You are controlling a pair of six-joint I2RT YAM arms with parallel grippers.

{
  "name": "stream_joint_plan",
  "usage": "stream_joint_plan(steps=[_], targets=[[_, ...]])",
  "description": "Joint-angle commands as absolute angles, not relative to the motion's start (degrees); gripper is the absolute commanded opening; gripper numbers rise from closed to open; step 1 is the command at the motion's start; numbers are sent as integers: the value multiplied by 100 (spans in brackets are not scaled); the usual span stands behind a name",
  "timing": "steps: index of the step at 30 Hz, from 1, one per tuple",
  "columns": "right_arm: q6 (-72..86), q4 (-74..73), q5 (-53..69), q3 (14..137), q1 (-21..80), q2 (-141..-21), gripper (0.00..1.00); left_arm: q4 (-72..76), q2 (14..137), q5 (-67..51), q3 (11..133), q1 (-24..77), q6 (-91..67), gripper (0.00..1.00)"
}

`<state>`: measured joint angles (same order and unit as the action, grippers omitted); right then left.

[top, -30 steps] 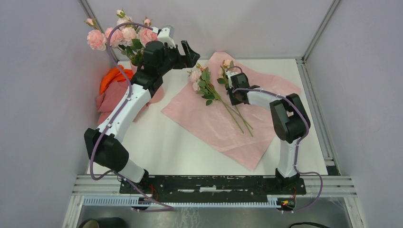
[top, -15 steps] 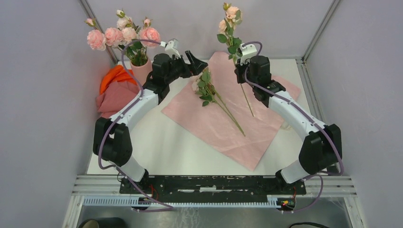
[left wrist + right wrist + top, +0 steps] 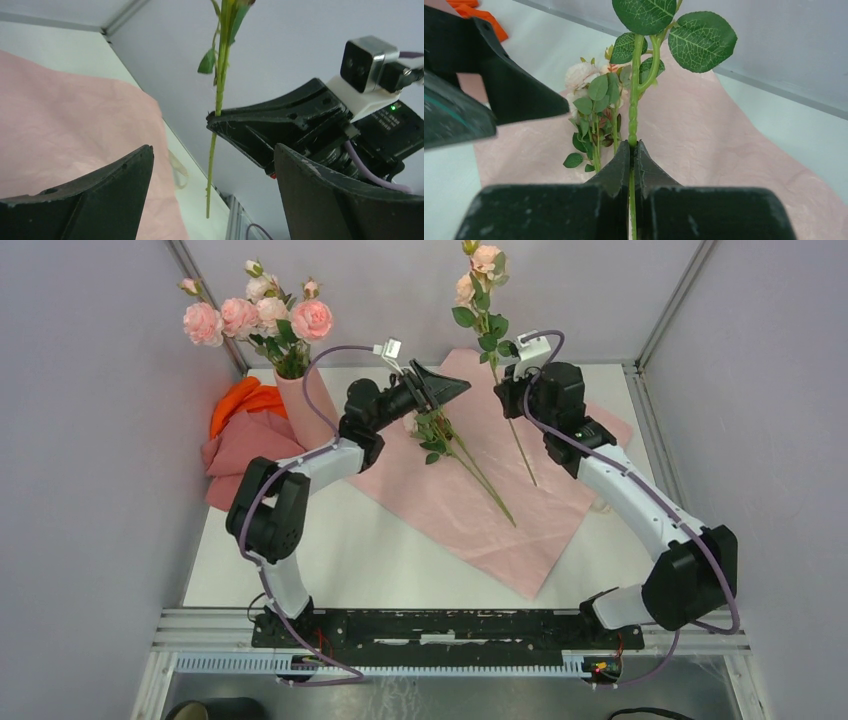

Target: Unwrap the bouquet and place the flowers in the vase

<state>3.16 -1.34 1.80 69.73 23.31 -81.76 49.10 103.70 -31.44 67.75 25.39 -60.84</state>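
Note:
The pale-pink vase (image 3: pixel 300 400) stands at the back left with several pink roses (image 3: pixel 258 315) in it. My right gripper (image 3: pixel 506 398) (image 3: pixel 634 145) is shut on the green stem (image 3: pixel 634 115) of one flower (image 3: pixel 482 265), held upright above the pink sheet (image 3: pixel 470 510). Another of the flowers (image 3: pixel 445 440) (image 3: pixel 596 95) lies on that sheet. My left gripper (image 3: pixel 440 390) (image 3: pixel 212 147) is open just left of the held stem (image 3: pixel 220 75), which shows ahead between its fingers (image 3: pixel 100 200) without touching them. The purple outer paper is out of view.
Orange cloth (image 3: pixel 240 400) and salmon-pink cloth (image 3: pixel 235 450) lie heaped left of the vase. A cream ribbon loop (image 3: pixel 177 170) lies off the sheet's right edge. Grey walls and metal frame posts close in the table at the back and sides.
My right gripper lifted one flower off the sheet and now holds it upright. My left arm swung right, away from the vase, up to the held stem.

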Motion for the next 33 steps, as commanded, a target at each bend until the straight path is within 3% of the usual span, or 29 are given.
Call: stream_joint_plan(steps=[1, 30, 33], targets=[[294, 86, 337, 6846, 2337, -7767, 0, 5967, 10640, -3492, 7062, 2907, -6654, 94], [362, 44, 652, 6352, 2340, -7246, 0, 5753, 11355, -3255, 7937, 3209, -6558, 90], [374, 61, 678, 6335, 2344, -7194, 0, 5854, 11418, -3278, 7938, 3209, -6651, 81]])
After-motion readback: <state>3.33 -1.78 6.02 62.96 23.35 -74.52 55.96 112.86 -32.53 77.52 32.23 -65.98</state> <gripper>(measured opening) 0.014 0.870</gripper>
